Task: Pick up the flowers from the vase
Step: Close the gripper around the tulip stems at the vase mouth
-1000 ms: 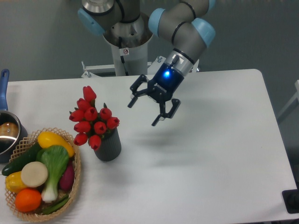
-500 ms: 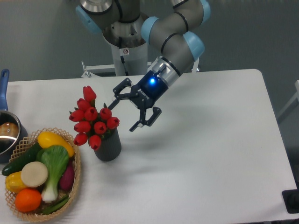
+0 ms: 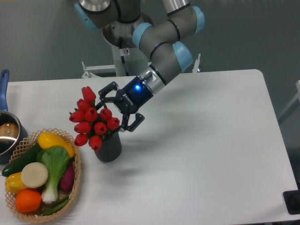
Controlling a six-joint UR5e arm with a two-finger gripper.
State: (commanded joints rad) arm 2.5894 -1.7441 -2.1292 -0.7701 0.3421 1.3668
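Observation:
The flowers (image 3: 92, 119), a bunch of red tulip buds with green leaves, stand in the vase (image 3: 108, 147), a dark grey ribbed cylinder on the left half of the white table. My gripper (image 3: 112, 110) is open, its black fingers spread on the right side of the bunch at bud height. One finger reaches behind the upper buds, the other sits beside the lower right buds. The fingers are not closed on the flowers.
A woven wicker basket (image 3: 75, 180) with vegetables and fruit stands at the front left, right beside the vase. A blue-handled metal pot (image 3: 6, 133) sits at the left edge. The arm's base (image 3: 124, 47) rises behind the table.
My gripper has moved left and slightly down across the table, from well right of the flowers to right against the bunch. It stayed open. The flowers and vase have not moved.

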